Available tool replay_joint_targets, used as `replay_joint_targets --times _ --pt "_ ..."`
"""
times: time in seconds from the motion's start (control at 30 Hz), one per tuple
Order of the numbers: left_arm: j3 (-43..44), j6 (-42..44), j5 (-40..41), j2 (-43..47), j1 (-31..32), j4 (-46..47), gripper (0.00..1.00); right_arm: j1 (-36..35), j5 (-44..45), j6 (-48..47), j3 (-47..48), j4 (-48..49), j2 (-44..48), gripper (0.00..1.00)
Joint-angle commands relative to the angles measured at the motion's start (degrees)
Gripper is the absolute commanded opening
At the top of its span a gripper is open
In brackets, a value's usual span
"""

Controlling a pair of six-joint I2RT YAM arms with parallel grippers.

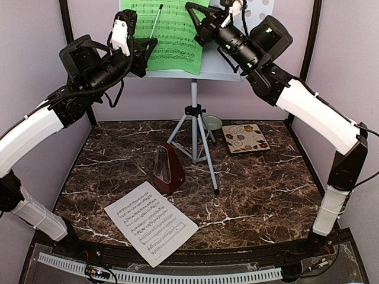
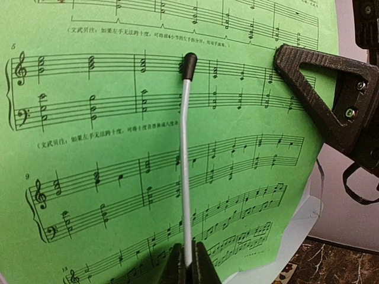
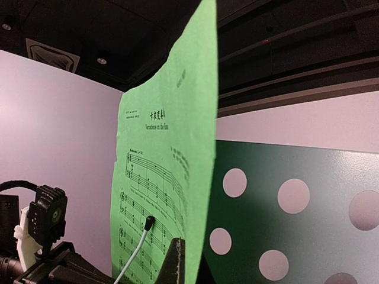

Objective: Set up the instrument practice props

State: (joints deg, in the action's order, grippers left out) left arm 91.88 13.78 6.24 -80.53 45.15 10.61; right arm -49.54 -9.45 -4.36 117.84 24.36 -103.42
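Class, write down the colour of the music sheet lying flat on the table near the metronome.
White music sheet, black notation; top external view shows it best.

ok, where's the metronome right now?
Top external view: the metronome stands on the marble table, left of centre, just left of the tripod legs and just beyond the white music sheet.

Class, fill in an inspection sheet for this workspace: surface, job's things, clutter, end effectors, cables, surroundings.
Surface: dark marbled tabletop.
Job's things: green sheet on stand desk; tripod and metronome upright; white sheet flat near front.
Clutter: pale-green bowl, flowered tile beside the tripod.
End effectors: left shut on white wire; right shut on green sheet's edge.
Cables: black cable looping off left arm.
Surroundings: lilac walls, black frame posts.
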Motion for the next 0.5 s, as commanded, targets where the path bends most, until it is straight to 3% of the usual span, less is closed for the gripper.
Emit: replay_joint_targets --times 0.0,0.47 --pt "-0.21 -0.51 -2.37 1.87 0.29 2.28 0.0 1.17 -2.5 2.85 1.94 3.15 -1.22 0.0" --pt "-0.37 -0.42 -2.02 1.76 0.3 2.47 0.0 1.66 -4.82 5.73 5.35 3.85 -4.56 0.0"
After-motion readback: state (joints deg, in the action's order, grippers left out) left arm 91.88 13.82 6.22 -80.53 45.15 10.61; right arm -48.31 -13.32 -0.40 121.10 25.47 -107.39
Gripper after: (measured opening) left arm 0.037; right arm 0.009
